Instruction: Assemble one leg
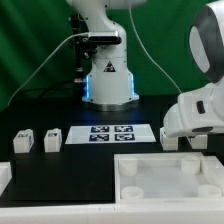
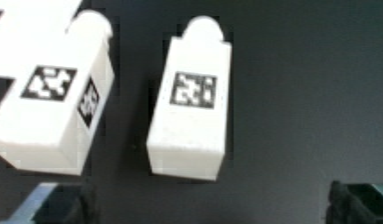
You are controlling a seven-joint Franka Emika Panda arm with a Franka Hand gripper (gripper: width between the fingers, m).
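Black table (image 1: 50,120); arm (image 1: 195,110) hovers, fingers (image 2: 55,205) spread above a leg (image 2: 191,105).

Black bench (image 1: 40,162) fills foreground; green backdrop (image 1: 30,40) behind. Marker board (image 1: 111,134) lies flat on bench near centre, long side running across exterior view, four black-and-white tags grouped two by two. Large white tray piece (image 1: 170,176) nearest camera, toward exterior view's right; raised rim, round holes (image 1: 130,168) at corners. Strip of bare bench between tray piece and marker board, not touching. Another white part (image 1: 4,178) cut off at exterior view's left edge, shape unclear. Wrist view: bench dark, faint sheen.
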